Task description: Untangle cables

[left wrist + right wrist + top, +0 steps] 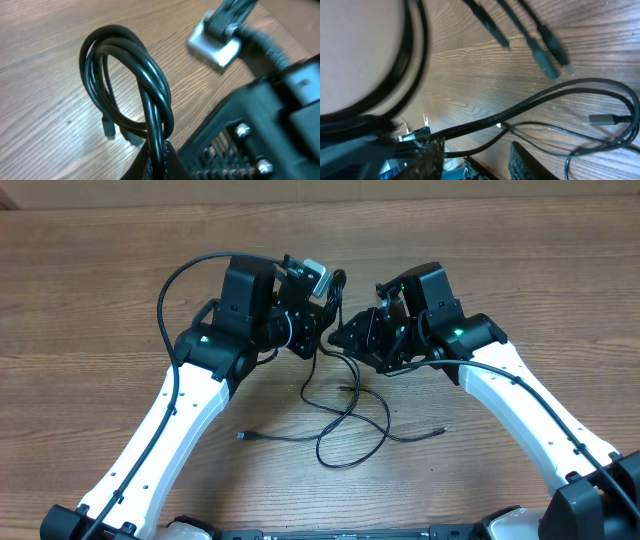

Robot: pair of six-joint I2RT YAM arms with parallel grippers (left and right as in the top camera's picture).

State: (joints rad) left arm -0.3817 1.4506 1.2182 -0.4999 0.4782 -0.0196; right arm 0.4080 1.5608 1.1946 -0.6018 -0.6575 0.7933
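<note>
overhead: your two arms meet over the upper middle of the wooden table (pixel 90 290). the left gripper (pixel 316 330) and right gripper (pixel 347 336) sit just beside each other, and the cables (pixel 350 420) trail down from between them onto the wood, lying in loose crossed loops between the two forearms. one plug tip (pixel 243 436) lies out to the left of the loops and another plug tip (pixel 440 430) to the right. from up here you can't make out either pincer's jaws.

left wrist: your left gripper (pixel 159 156) is clamped tight on the cables (pixel 145 75). several strands are pinched together at the fingertips and rise in a doubled loop above the wood. a pale grey block (pixel 215 44) sits blurred at the upper right.

right wrist: this view is blurred. strands of the cables (pixel 555 97) run across the wood, three dark plug ends (pixel 542 57) lie near the top and a metal-tipped plug (pixel 600 119) at the right. you cannot tell whether the right pincer is open, closed or holding a strand.
</note>
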